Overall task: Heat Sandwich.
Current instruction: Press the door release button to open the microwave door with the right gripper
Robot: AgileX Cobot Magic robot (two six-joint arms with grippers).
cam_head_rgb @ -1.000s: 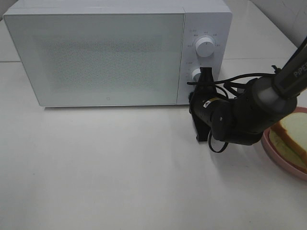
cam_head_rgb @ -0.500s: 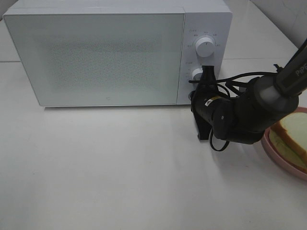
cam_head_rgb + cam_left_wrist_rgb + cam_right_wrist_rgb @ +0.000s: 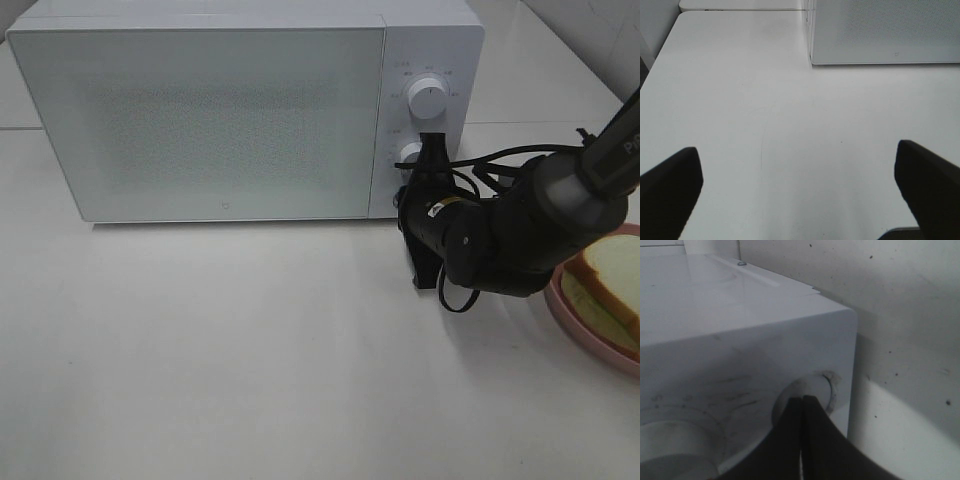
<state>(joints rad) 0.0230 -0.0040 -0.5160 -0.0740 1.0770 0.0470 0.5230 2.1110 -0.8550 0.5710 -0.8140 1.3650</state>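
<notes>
The sandwich, white bread with tan crust, lies on a round pink plate at the right edge of the exterior view, partly cut off. The white microwave stands at the back with its door closed. My right gripper is shut, its fingertips pressed together at the microwave's lower knob. In the right wrist view the joined tips meet in front of that knob. My left gripper is open and empty over bare table; it does not show in the exterior view.
The upper knob sits above the lower one on the control panel. The microwave's front corner shows in the left wrist view. The white table spreads in front of the microwave. Black cables loop beside my right wrist.
My right gripper has crept slightly up and right, closer against the lower knob. The sandwich, plate and microwave door have not moved.
</notes>
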